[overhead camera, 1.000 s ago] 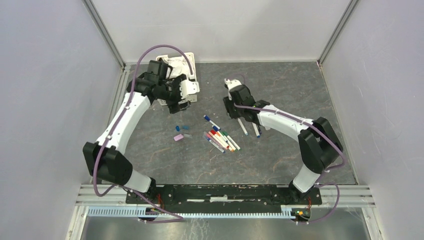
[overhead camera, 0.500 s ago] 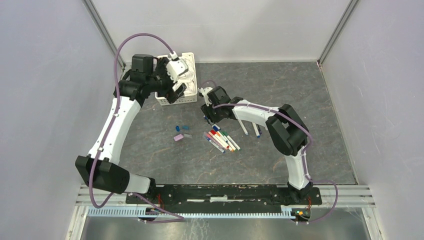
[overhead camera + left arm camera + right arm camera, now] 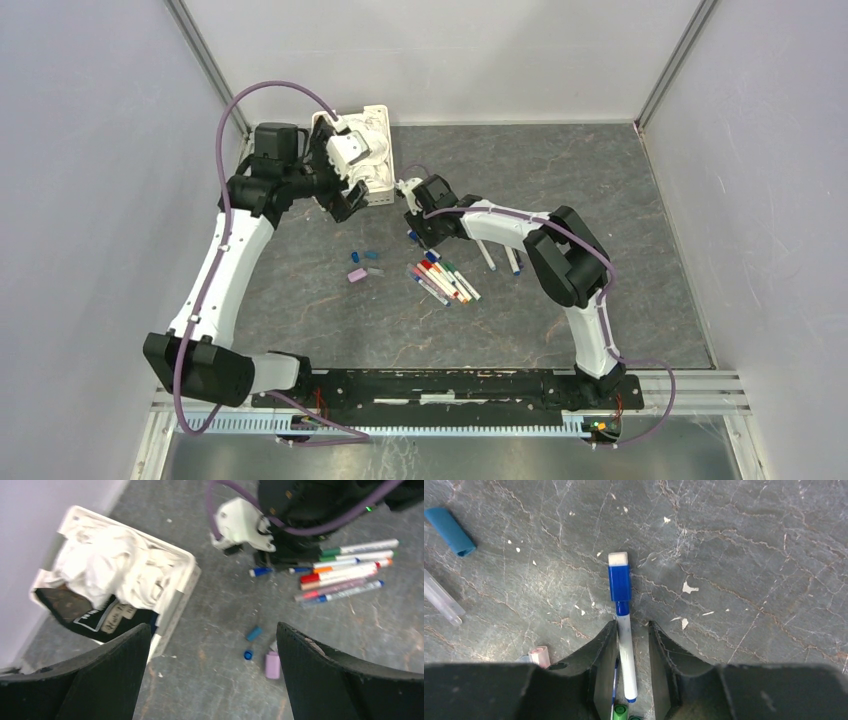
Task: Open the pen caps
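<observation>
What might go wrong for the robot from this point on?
The right claw straddles the blue-capped pen with a gap showing, so the barrel may roll or skew as the claw closes.
Close beside it lie other pens, which might get nudged.
The left claw hangs open near the basket, far from that pen's cap.

The table (image 3: 620,200) is dark grey, veined with pale cracks like marble. Basket (image 3: 182,587) and cloth (image 3: 115,560) are both white. The pen (image 3: 626,645) has a white barrel and a blue cap (image 3: 619,582), white-tipped. Left of it lie a teal cap (image 3: 449,524) and a lilac-pink cap (image 3: 272,664).
</observation>
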Robot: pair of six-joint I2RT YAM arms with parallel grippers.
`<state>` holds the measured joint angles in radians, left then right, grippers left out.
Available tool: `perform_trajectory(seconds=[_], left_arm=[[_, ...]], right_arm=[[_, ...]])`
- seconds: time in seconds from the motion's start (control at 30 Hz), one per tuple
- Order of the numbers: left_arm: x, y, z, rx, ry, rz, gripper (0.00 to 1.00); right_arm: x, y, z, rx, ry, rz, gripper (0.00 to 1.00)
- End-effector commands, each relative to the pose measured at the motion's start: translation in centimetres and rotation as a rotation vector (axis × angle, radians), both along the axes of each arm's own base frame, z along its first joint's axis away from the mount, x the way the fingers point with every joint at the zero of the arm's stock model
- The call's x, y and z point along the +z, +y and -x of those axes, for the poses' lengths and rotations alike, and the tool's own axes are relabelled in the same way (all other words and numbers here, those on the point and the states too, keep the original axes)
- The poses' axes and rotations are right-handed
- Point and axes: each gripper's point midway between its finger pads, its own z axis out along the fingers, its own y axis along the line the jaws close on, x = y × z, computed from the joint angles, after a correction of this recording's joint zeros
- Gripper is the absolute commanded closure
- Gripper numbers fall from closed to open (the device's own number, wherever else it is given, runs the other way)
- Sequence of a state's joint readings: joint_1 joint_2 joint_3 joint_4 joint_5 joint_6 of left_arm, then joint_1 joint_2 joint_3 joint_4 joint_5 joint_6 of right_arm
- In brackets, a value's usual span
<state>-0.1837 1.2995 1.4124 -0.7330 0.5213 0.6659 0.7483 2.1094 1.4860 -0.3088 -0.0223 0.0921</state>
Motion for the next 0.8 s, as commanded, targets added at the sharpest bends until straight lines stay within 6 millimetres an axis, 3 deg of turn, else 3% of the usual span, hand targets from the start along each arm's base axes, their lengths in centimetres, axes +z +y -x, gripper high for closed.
perform_trajectory(seconds=[0.0, 0.23, 0.37, 0.5, 0.63, 0.77], left_arm=[[-2.1, -1.4, 2.4, -0.127, 0.067, 0.017, 0.00], [-4.7, -1.9, 3.8, -0.206, 0.128, 0.009, 0.00], [-6.5, -1.8, 5.0, -0.286, 0.178, -0.033, 0.00], [-7.3, -2.1, 6.0, -0.351, 0.184, -0.040, 0.00], [-8.6, -2.3, 7.0, -0.435, 0.156, -0.051, 0.00], [-10.7, -2.7, 8.3, -0.544, 0.116, -0.074, 0.00]], right_arm=[[0.1, 0.8, -1.2, 0.002, -0.031, -0.002, 0.67], [1.2, 1.5, -2.6, -0.010, -0.058, -0.029, 0.80], [3.4, 1.5, -3.8, -0.026, -0.087, -0.055, 0.90], [6.8, 1.2, -3.9, -0.023, -0.106, -0.125, 0.99], [9.6, 1.6, -1.6, 0.035, -0.036, -0.262, 1.00], [10.0, 2.0, 2.9, 0.129, 0.112, -0.362, 1.00]])
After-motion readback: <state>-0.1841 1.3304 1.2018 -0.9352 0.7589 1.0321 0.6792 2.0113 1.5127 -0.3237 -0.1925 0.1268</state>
